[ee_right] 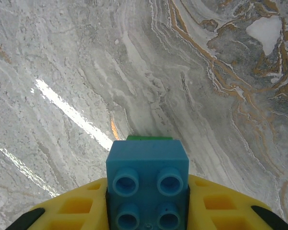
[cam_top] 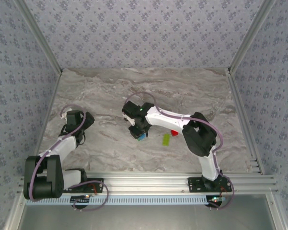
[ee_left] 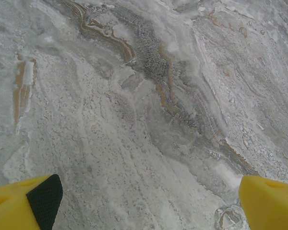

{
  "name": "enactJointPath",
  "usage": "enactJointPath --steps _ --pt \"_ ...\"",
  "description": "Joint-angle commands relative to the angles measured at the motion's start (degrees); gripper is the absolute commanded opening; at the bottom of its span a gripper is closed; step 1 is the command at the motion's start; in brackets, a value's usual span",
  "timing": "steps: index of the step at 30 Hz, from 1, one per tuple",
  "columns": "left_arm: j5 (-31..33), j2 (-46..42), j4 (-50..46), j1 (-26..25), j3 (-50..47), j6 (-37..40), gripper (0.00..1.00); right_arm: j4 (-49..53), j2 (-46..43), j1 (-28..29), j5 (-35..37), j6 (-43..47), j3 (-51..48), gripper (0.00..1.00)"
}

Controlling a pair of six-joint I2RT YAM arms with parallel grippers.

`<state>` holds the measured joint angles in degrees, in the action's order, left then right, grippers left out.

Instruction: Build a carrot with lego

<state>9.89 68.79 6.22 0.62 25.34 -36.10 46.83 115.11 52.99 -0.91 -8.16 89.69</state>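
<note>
My right gripper is shut on a blue lego brick, its studs facing the camera. A green brick peeks out at the blue one's far end, apparently joined to it; this short stack is all of the carrot that shows. From above, the right gripper holds the blue brick just over the table's middle. A red brick and a lime-yellow brick lie loose to its right. My left gripper is open above bare marble at the left, nothing between its fingers.
The marble table is bounded by an aluminium rail at the near edge and frame posts at both sides. The right arm's elbow rises just right of the loose bricks.
</note>
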Motion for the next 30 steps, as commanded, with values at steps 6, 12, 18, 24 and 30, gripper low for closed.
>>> enactJointPath --steps 6,12,18,24,30 --pt "0.9 0.3 0.5 -0.3 1.4 -0.1 0.96 0.7 1.0 0.9 0.9 -1.1 -2.7 0.25" --pt "0.9 0.3 0.5 -0.3 1.4 -0.1 0.96 0.5 1.1 1.0 1.7 -1.2 -4.0 0.25" --pt "0.9 0.3 0.5 -0.4 1.4 -0.1 0.96 1.5 2.5 1.8 4.3 -0.8 -4.5 0.24" --pt "0.9 0.2 0.5 -0.4 1.3 -0.1 0.96 0.7 4.1 2.5 4.6 -1.0 -6.0 0.24" --pt "0.9 0.3 0.5 -0.4 1.4 -0.1 0.96 -0.8 5.4 2.8 4.1 -1.3 -7.6 0.24"
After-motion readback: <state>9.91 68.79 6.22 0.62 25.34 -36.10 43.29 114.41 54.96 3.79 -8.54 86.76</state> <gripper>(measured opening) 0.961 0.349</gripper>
